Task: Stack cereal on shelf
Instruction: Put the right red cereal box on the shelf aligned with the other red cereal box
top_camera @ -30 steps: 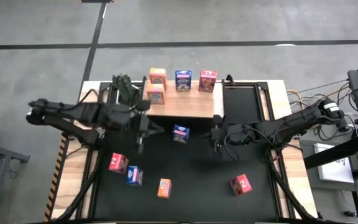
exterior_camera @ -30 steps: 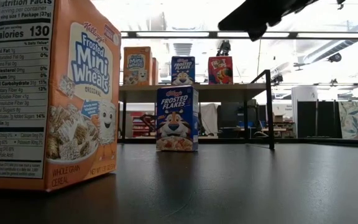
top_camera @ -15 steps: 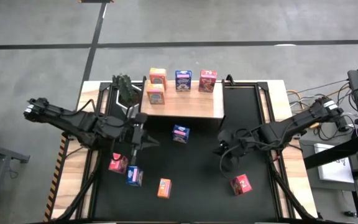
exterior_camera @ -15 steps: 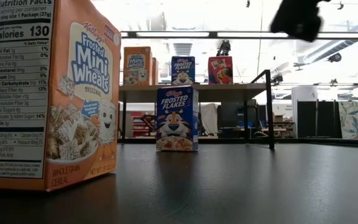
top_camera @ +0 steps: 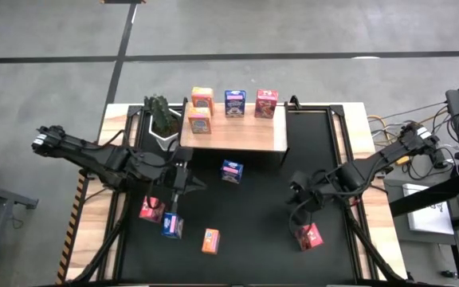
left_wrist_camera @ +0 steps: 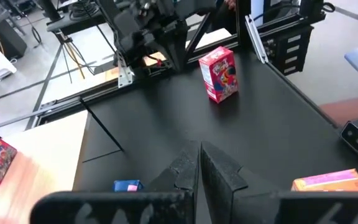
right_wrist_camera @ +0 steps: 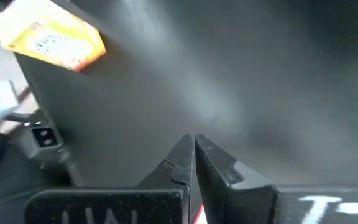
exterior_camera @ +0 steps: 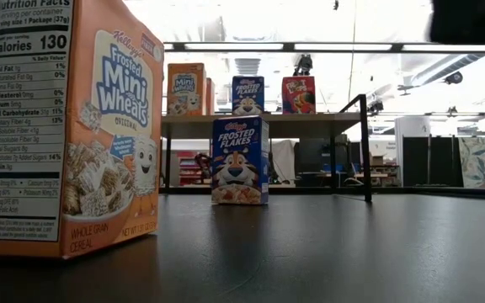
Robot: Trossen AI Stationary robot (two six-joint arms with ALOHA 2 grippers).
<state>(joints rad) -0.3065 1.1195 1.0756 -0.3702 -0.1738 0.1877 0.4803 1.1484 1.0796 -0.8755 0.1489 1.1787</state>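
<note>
The shelf (top_camera: 245, 137) carried four cereal boxes (top_camera: 234, 102); five more stood on the black mat (top_camera: 253, 223). My left gripper (top_camera: 175, 194) and right gripper (top_camera: 297, 209) hung above it, fingers pressed together, empty.

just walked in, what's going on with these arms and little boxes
A two-armed robot is putting small cereal boxes on a wooden shelf. Four boxes stand on it; five wait on the black mat. The left gripper hovers above bare mat near a red box and blue box, the right gripper above another red box. Both are shut, holding nothing.
</note>
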